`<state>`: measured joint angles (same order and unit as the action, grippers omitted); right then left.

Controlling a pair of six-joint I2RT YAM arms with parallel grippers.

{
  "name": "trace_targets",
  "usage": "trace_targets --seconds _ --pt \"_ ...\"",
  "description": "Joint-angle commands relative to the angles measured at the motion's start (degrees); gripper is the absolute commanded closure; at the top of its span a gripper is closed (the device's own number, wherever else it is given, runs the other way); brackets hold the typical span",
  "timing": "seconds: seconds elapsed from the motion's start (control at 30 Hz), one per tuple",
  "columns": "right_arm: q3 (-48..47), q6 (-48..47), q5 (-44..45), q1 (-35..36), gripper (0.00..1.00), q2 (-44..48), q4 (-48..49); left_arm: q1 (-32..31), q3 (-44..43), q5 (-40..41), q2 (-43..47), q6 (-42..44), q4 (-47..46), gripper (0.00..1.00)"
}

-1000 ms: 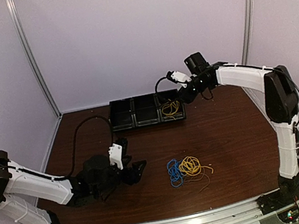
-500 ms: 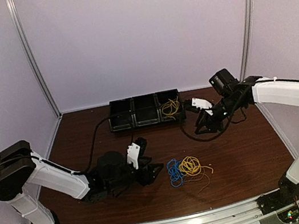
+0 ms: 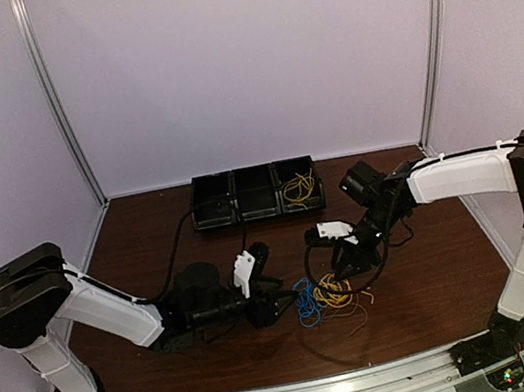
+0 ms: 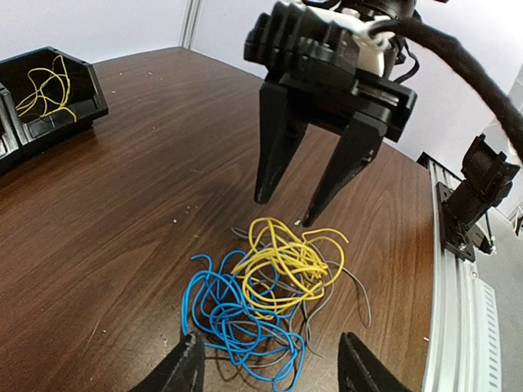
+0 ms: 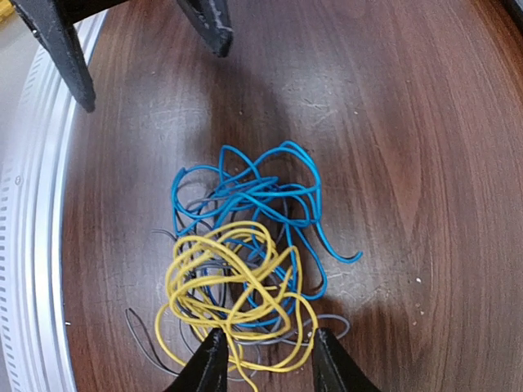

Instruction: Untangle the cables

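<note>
Hovering spread, left tool [image 3: 280, 304] and right tool [image 4: 285, 209] flank cables [image 4: 263, 287].

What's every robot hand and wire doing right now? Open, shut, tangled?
Tangle: blue, yellow and grey cables knotted together on the table.
Yellow cable: loose, alone in a bin.
Left gripper: open, close by the tangle.
Right gripper: open, just above the tangle.

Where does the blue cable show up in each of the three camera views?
Top external: blue cable low centre of the picture.
Left wrist: blue cable bottom centre, left of the yellow cable.
Right wrist: blue cable mid-picture, above the yellow cable.
Shared landmark: the yellow cable tangled with it.
</note>
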<state>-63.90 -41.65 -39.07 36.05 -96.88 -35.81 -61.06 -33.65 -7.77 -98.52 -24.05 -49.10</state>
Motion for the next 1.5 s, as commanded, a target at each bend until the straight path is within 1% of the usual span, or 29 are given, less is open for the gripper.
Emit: trace_targets --seconds 0.0,0.2,0.33,0.47,0.57,0.73,0.8,0.87,0.93,0.97,1.1,1.13,1.2,1.27,1.33,1.37,1.47 --pt "-1.2 -1.1 -1.2 2.6 0.63 0.8 0.2 0.3 0.7 -0.2 1.9 0.5 -2.5 0.44" --pt "-1.5 -0.6 -1.2 3.9 0.63 1.7 -1.4 0.3 0.9 0.8 2.6 0.5 -1.1 0.44" --pt "-0.1 0.0 -0.5 5.5 0.65 3.8 -1.2 0.3 1.8 2.6 3.5 0.5 -1.1 0.44" --pt "0.0 0.7 -0.1 6.1 0.68 3.6 -1.1 0.3 2.2 3.4 3.6 0.4 -1.3 0.43" --pt "0.6 2.1 1.8 6.2 0.70 3.5 1.2 0.3 2.4 3.6 3.5 0.1 -1.4 0.43" --pt "-0.6 0.7 5.3 5.6 0.72 2.6 1.6 0.4 2.9 3.4 3.8 -0.1 -1.5 0.43" --pt "-1.1 0.0 5.4 4.9 0.72 2.1 1.5 0.3 3.0 3.3 4.0 -0.2 -1.5 0.43" --pt "-1.4 -0.3 5.4 4.2 0.71 1.3 1.6 0.3 3.2 3.3 4.3 0.0 -1.4 0.43" --pt "-1.5 -0.4 5.6 3.8 0.63 0.2 1.9 0.4 3.3 3.2 4.3 0.0 -1.4 0.43" --pt "-1.3 -0.6 5.7 3.8 0.61 -0.3 2.3 0.3 3.3 3.2 4.4 -0.1 -1.5 0.43" --pt "-1.2 -0.6 5.3 3.8 0.60 -2.4 3.4 0.3 3.3 2.9 4.0 -0.1 -2.2 0.43" --pt "-1.4 -0.5 5.1 3.8 0.63 -3.0 3.5 0.3 3.2 2.8 3.8 -0.1 -2.2 0.43" --pt "-2.1 -0.1 4.4 3.8 0.74 -3.5 3.5 0.4 2.8 2.5 3.7 0.0 -2.1 0.43" --pt "-2.6 0.3 3.7 3.8 0.88 -3.2 3.3 0.3 2.3 2.3 3.5 0.4 -1.8 0.43" --pt "-3.1 0.8 3.4 3.8 0.97 -2.0 3.0 0.3 1.7 2.1 3.2 0.9 -1.8 0.43" --pt "-3.4 0.9 3.3 3.8 1.00 -1.3 2.5 0.3 1.3 2.1 2.9 1.2 -1.9 0.43" --pt "-5.4 1.5 2.6 3.8 1.00 1.6 0.4 0.3 0.1 1.9 1.7 2.6 -4.3 0.39"
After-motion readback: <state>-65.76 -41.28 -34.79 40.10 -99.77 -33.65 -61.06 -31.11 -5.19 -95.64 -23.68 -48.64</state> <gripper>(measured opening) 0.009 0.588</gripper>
